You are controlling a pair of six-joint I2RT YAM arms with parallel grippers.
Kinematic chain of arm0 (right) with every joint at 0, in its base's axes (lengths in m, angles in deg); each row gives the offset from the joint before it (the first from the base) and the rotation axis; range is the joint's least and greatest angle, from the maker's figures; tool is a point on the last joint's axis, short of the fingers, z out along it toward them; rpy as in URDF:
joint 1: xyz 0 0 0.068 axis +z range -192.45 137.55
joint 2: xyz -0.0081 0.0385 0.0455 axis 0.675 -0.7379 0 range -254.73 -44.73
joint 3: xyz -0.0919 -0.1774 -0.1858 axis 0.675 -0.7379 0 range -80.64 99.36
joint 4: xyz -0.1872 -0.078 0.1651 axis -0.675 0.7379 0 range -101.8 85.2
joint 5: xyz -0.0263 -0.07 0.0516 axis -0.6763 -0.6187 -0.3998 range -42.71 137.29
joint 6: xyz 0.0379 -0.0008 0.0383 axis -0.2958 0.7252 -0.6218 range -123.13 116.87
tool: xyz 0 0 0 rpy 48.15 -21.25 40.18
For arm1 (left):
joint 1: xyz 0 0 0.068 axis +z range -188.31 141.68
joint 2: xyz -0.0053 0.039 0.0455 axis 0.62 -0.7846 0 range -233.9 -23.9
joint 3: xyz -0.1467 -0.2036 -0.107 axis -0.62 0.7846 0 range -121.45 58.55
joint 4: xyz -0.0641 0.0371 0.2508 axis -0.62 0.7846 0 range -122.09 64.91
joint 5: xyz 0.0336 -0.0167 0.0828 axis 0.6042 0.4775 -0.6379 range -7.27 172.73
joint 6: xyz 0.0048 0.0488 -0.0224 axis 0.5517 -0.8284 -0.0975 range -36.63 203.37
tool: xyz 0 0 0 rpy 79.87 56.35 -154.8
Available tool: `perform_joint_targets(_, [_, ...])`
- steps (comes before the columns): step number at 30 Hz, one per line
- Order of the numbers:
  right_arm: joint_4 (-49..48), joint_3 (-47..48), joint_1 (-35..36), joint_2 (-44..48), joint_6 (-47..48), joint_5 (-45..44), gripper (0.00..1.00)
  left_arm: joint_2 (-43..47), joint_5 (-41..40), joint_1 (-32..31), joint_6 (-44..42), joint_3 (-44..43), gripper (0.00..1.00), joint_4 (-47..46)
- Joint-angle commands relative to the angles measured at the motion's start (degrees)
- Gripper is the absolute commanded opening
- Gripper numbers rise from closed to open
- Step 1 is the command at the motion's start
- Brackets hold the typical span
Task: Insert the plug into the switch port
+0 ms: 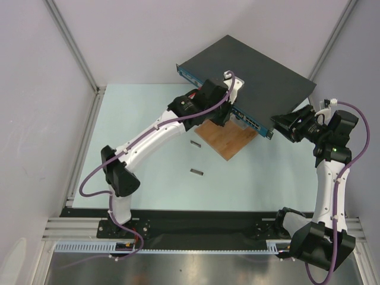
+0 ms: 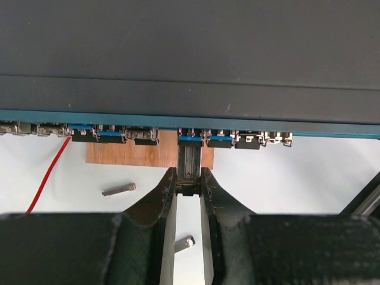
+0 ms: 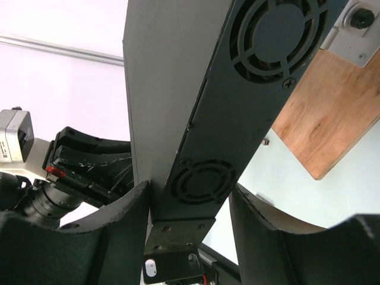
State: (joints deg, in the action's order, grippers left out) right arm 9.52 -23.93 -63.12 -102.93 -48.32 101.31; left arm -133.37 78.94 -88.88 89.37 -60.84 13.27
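Note:
The switch [image 1: 249, 74] is a flat dark-grey box held up partly over a wooden board, its blue front face [image 2: 119, 119] carrying a row of sockets. In the left wrist view my left gripper [image 2: 188, 175] is shut on the rear end of a small dark plug [image 2: 190, 159]. The plug's front end sits in the mouth of a blue-trimmed port [image 2: 190, 138] near the middle of the row. My right gripper [image 3: 189, 187] straddles the switch's end wall with its round fan grilles [image 3: 205, 181]. One finger lies against the top face and the other touches the underside edge.
The wooden board [image 1: 228, 142] lies under the switch's front edge. Two small metal pieces [image 1: 196, 144] [image 1: 197, 172] lie loose on the pale table. A red wire [image 2: 50, 172] hangs at the left of the port row. Frame rails border the table.

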Motion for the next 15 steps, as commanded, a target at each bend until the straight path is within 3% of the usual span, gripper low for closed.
perform_joint_targets(1, [-1.9, 1.21, 3.18, -0.6, 4.76, -0.23, 0.24, 0.05, -0.78, -0.15, 0.33, -4.18, 0.0, -4.93])
perform_joint_targets(12, [-2.16, 1.21, 3.7, -0.78, 4.85, -0.23, 0.23, -2.24, 2.56, -0.15, 0.51, -7.52, 0.0, -7.48])
perform_joint_targets(15, [-2.16, 1.3, 3.62, -0.87, 5.02, -0.06, 0.23, -1.45, 3.35, -0.15, 0.15, -6.73, 0.1, -7.48])
